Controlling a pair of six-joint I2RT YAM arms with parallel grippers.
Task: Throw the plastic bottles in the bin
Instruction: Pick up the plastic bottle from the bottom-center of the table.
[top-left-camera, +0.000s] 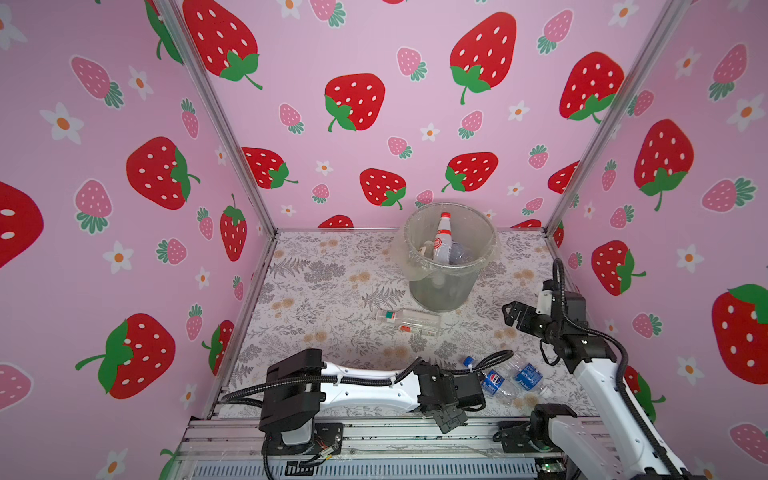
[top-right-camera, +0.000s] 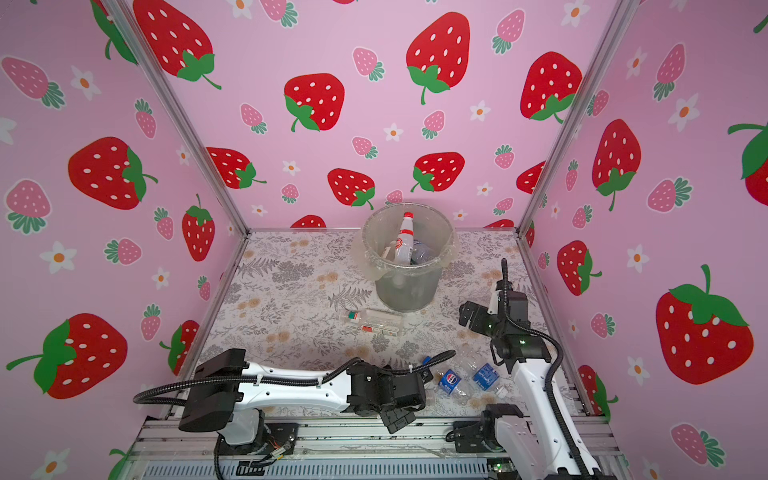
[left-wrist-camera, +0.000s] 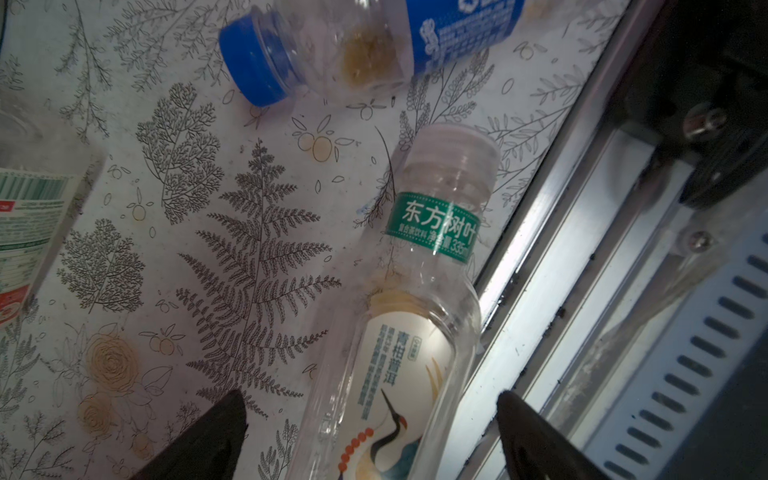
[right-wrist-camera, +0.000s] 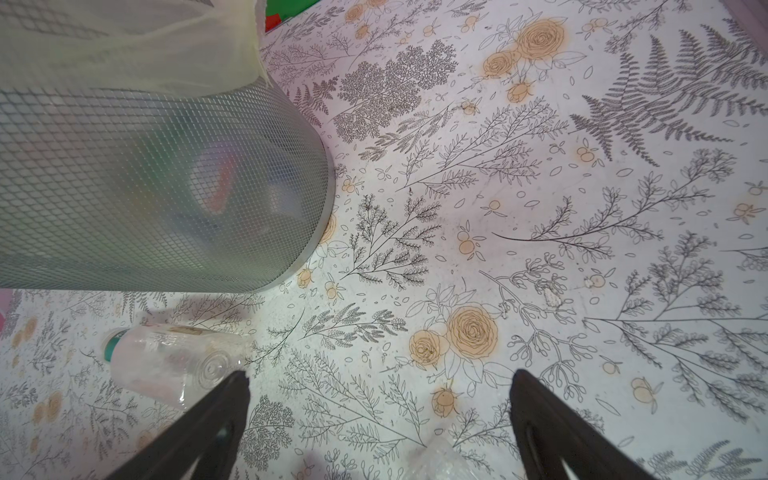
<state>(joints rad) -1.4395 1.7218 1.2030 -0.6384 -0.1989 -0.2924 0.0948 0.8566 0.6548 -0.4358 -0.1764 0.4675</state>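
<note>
The bin (top-left-camera: 446, 266) (top-right-camera: 405, 266) is a grey mesh bucket with a clear liner at the back of the table, holding a red-capped bottle (top-left-camera: 441, 237) and others. My left gripper (left-wrist-camera: 370, 401) (top-left-camera: 451, 419) is open at the table's front edge, its fingers straddling a lying clear bottle (left-wrist-camera: 415, 332) with a green neck band and a crane label, gaps on both sides. A blue-capped bottle (left-wrist-camera: 332, 45) lies beyond it. My right gripper (right-wrist-camera: 379, 375) (top-left-camera: 509, 313) hangs open and empty right of the bin (right-wrist-camera: 124, 166). One bottle lies before the bin.
Two blue-labelled bottles (top-left-camera: 492, 382) (top-left-camera: 527, 376) lie between the arms at the front right. An aluminium rail (left-wrist-camera: 561, 291) runs just beside the crane bottle. A green-capped bottle (right-wrist-camera: 166, 361) lies beside one right finger. Pink strawberry walls enclose three sides.
</note>
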